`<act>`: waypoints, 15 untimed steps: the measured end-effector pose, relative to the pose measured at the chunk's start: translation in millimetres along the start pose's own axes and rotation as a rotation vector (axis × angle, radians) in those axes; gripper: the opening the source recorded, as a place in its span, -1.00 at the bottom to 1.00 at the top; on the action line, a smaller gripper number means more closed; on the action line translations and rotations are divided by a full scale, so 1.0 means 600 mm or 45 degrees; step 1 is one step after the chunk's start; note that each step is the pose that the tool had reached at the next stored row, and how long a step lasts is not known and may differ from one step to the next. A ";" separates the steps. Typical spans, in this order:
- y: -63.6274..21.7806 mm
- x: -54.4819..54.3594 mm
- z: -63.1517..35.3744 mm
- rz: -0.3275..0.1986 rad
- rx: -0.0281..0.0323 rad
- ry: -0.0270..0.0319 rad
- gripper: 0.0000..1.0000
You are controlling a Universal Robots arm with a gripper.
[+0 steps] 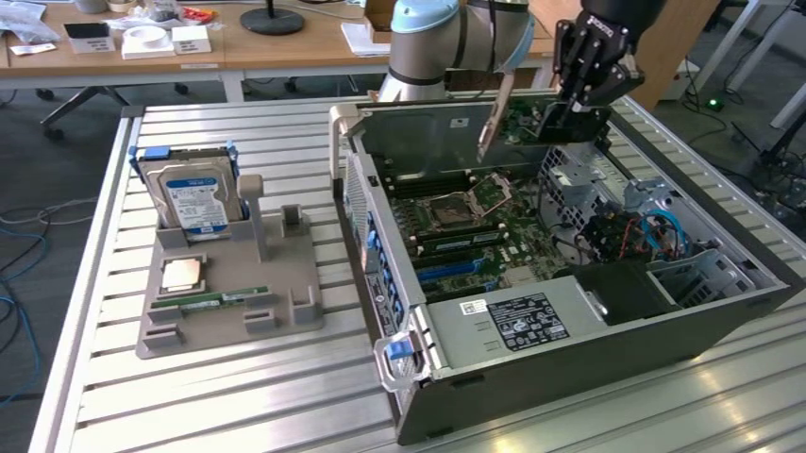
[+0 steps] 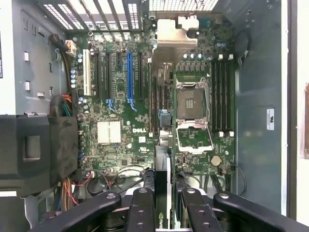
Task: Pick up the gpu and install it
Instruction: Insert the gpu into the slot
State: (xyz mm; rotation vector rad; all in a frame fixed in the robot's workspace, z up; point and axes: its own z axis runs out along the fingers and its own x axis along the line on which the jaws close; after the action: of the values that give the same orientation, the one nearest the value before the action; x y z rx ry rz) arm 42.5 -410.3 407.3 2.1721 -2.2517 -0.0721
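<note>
My gripper [image 1: 569,111] hangs over the far end of the open computer case [image 1: 705,311], shut on the gpu [image 1: 527,121]. The card stands on edge above the motherboard [image 1: 492,236], with its metal bracket strip [image 1: 494,118] toward the exterior view's left. In the wrist view the gpu [image 2: 162,159] appears edge-on between the black fingers [image 2: 143,208], running out over the motherboard [image 2: 116,111] between the expansion slots and the CPU socket [image 2: 189,102]. The blue slot [image 2: 129,77] lies a little to one side of the card.
On the exterior view's left, a grey holder tray [image 1: 226,302] carries an upright blue-labelled hard drive [image 1: 192,193], a CPU chip [image 1: 184,274] and a green RAM stick [image 1: 226,300]. Case walls, a drive cage [image 1: 693,274] and cables [image 1: 629,231] ring the motherboard.
</note>
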 end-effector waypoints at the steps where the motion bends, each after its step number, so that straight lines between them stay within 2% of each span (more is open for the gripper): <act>1: 0.001 0.000 0.002 0.000 0.0031 -0.0001 -0.47; 15: 0.014 0.002 0.030 -0.010 0.0385 -0.0011 -0.47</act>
State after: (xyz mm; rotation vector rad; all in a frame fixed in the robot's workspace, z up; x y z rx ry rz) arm 33.2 -410.5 389.8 2.1960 -2.2596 -0.0393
